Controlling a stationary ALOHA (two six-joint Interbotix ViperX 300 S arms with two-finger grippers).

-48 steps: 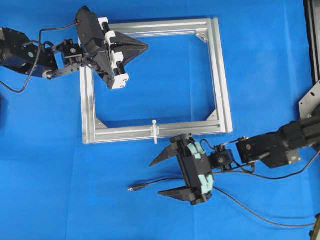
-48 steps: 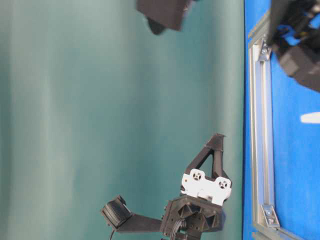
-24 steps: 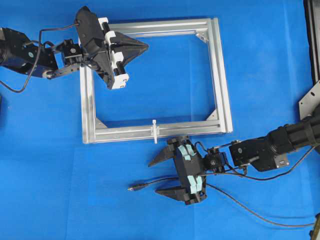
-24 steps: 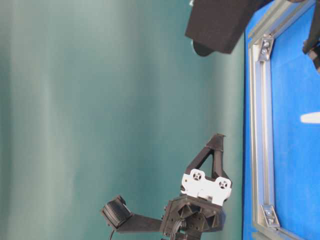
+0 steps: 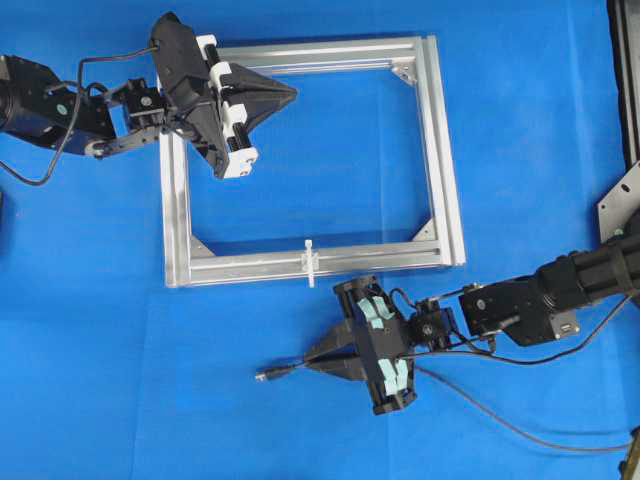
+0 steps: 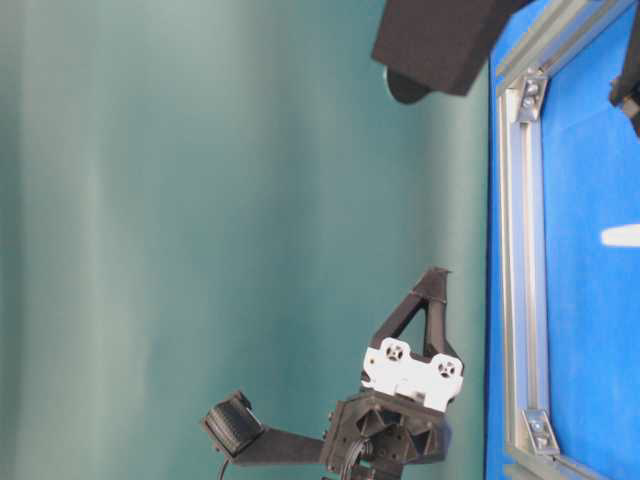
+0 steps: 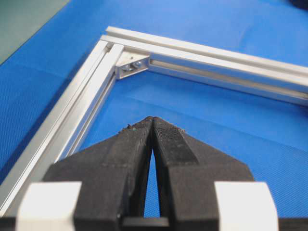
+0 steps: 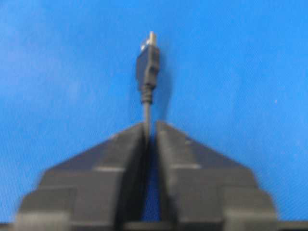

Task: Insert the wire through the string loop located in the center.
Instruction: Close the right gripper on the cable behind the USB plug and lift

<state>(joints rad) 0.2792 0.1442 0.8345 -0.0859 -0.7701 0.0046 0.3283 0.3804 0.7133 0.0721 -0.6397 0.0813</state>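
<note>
From overhead, the wire [image 5: 480, 410] lies on the blue tabletop [image 5: 100, 350] below the silver frame [image 5: 440, 150]. Its plug end [image 5: 268, 376] points to the left of the view, and the long axis there runs nearly level, rising slightly to the right where it enters the right gripper [image 5: 318, 362]. The fingers [image 5: 335, 350] are clenched on the wire just behind the plug. Beyond the gripper the thin black cable trails right and downward in a loose curve toward the lower right corner. The string loop [image 5: 310, 262] — a small white tie — stands across the frame's lower bar, above the plug and well apart from it. The left gripper [image 5: 285, 94] hovers over the frame's upper left part, fingers pressed together on nothing.

The table-level view shows the left gripper [image 6: 437, 275] with its tips together beside the frame [image 6: 515, 260]; the wire is not seen here.

In the left wrist view the fingers [image 7: 168, 144] meet at the tips above the blue inside the frame [image 7: 86, 106], near a corner bracket [image 7: 131, 66].

In the right wrist view the wire [image 8: 146, 115] runs straight up out of the closed fingers [image 8: 120, 149] — a dark plug [image 8: 147, 65] with a small pale metal tip, pointing away from the camera, slightly blurred.
</note>
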